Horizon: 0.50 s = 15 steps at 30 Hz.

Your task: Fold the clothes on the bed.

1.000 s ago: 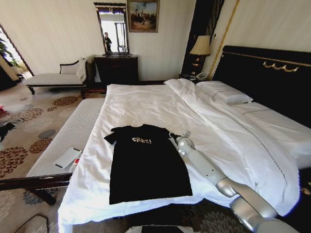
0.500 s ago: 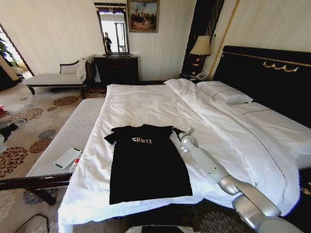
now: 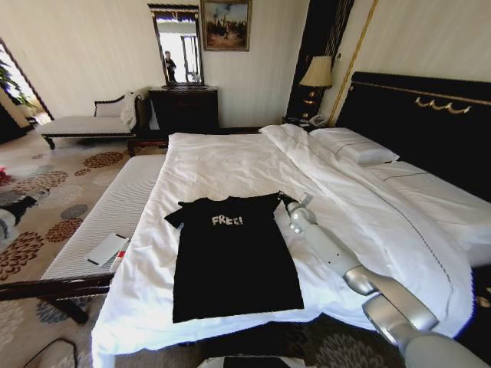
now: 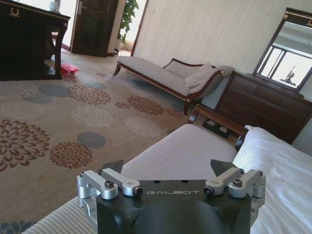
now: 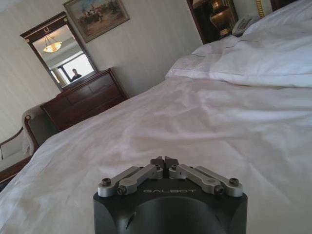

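The room is bright with daylight. It comes in from the window (image 3: 9, 80) at the left and shows again in the mirror (image 3: 179, 47). The white bed (image 3: 230, 165) glows almost too bright, so its folds look pale. The black T-shirt (image 3: 230, 257) is very dark, with little detail. Lines bend near the head view's edges. The lamp (image 3: 316, 73) gives a soft glow.

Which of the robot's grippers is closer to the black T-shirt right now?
The right. The right gripper sits at the black T-shirt's sleeve on the bed, fingers shut. The left gripper hangs open off the bed's side, above a striped bench.
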Motion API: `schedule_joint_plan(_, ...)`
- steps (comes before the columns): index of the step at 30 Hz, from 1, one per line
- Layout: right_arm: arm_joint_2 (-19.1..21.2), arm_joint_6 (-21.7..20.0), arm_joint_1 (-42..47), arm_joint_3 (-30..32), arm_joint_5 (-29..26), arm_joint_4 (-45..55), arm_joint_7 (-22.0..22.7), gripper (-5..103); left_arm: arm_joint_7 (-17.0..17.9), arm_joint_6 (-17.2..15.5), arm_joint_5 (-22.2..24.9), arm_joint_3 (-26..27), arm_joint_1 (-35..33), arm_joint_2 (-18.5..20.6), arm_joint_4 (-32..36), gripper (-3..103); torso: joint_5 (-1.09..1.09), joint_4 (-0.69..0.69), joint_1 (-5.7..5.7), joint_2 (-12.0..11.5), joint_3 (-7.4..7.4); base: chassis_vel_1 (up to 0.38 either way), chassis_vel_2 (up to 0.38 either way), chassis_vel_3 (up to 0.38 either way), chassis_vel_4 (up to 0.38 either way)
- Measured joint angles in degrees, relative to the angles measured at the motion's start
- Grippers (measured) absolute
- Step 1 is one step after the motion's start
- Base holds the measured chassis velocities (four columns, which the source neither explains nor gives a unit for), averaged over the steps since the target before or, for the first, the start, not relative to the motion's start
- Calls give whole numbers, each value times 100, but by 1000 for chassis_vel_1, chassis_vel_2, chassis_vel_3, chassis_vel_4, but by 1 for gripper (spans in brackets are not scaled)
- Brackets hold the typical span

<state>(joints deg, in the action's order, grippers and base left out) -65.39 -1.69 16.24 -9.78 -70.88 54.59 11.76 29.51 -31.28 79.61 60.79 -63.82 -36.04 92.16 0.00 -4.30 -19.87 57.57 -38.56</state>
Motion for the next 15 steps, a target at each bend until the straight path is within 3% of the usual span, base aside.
schedule_joint_plan(15,-332,-95,-395,-302,1011,-985,71,1,-86,33,-190,-227,62,-119,-77,100,0,0,0,0,0,0,0,0,0)
